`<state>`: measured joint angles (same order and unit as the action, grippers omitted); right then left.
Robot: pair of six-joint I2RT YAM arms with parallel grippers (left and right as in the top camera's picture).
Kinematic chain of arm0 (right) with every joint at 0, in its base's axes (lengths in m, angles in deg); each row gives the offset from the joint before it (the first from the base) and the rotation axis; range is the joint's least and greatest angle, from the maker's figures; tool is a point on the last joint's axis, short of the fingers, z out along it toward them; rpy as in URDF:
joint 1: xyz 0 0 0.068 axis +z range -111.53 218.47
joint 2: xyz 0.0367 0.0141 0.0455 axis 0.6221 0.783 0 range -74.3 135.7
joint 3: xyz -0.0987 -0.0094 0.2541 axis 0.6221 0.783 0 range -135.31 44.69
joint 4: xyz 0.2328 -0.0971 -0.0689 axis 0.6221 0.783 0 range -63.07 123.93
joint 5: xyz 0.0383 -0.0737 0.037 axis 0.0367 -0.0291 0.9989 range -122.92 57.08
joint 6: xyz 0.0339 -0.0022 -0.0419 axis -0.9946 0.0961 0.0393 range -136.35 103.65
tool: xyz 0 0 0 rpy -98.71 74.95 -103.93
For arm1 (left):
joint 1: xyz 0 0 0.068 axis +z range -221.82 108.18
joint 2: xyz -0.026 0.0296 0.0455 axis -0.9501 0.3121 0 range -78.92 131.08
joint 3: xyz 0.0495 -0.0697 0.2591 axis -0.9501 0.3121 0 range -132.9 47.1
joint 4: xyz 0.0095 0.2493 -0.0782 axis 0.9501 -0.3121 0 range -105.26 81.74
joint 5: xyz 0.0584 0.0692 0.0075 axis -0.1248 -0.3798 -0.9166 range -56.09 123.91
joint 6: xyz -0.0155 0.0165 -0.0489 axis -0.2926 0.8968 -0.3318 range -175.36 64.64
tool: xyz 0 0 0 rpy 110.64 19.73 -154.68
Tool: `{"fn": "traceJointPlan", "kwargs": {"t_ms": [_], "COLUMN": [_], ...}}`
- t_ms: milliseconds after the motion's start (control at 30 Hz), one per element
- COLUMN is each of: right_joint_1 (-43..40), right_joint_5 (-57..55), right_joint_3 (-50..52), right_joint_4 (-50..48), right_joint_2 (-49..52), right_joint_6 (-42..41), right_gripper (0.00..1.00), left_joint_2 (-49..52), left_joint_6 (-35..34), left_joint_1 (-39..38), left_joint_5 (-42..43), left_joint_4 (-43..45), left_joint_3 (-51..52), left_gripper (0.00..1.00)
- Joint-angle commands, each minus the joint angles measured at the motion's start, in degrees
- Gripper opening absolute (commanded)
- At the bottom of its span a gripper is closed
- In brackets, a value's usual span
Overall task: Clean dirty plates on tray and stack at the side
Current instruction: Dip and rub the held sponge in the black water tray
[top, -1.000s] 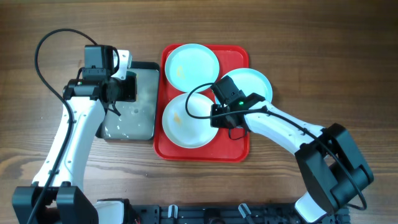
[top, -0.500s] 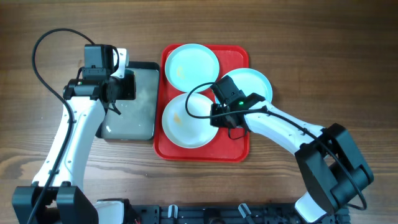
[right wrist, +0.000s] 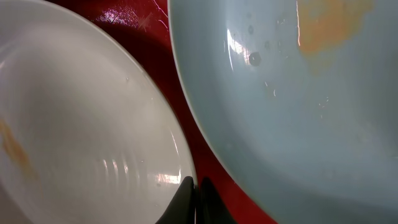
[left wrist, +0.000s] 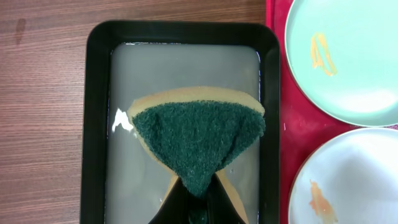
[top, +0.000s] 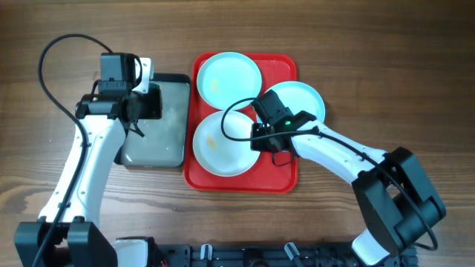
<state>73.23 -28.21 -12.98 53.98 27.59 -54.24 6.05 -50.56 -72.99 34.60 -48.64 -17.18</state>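
Over the black rectangular tray with grey water point(left wrist: 93, 124), at the left of the wooden surface point(top: 371, 59), the left arm reaches forward with its wrist turned down. The left claw point(left wrist: 199, 200) pinches the narrow end of a yellow sponge with a dark green scouring face point(left wrist: 199, 140). The sponge fans out wide, green side toward the wrist camera. Can't tell whether it touches the water.

The right arm stretches from the near right corner diagonally in to the large red rectangular plastic tray point(top: 241, 180). The right claw point(right wrist: 194, 198) points down, fingertips pressed together at the rim of the whiter plate, in the narrow red gap between that plate and the mint one beside it. Can't tell whether the rim is nipped between the tips.

Count: three round glossy plates, all on the red tray.
- Pale mint plate at the far end point(top: 228, 76), with an orange smear point(left wrist: 320, 53).
- Whiter plate at the near end point(top: 219, 144), with a faint orange smear point(left wrist: 320, 202).
- Pale mint plate on the right point(top: 304, 100), lying partly over the tray's right rim, with a yellowish smear and water drops.

Two trays, black and red, sit side by side, just beside each other. One sponge. Black cable loops above the left arm point(top: 52, 59).
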Motion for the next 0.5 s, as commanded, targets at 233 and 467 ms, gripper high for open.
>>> {"fn": "traceJointPlan", "kwargs": {"t_ms": [233,467], "right_joint_1": [-0.24,-0.24], "right_joint_5": [-0.83,-0.83], "right_joint_3": [0.26,0.26], "right_joint_4": [-0.44,-0.44], "right_joint_2": [-0.96,-0.96], "right_joint_6": [-0.24,-0.22], "right_gripper": [0.04,0.04], "left_joint_2": [0.22,0.22], "left_joint_6": [-11.28,-11.26], "left_joint_1": [-0.28,-0.28], "left_joint_5": [-10.21,-9.57], "left_joint_4": [0.26,-0.07], "left_joint_3": [-0.22,-0.22], "left_gripper": [0.04,0.04]}}
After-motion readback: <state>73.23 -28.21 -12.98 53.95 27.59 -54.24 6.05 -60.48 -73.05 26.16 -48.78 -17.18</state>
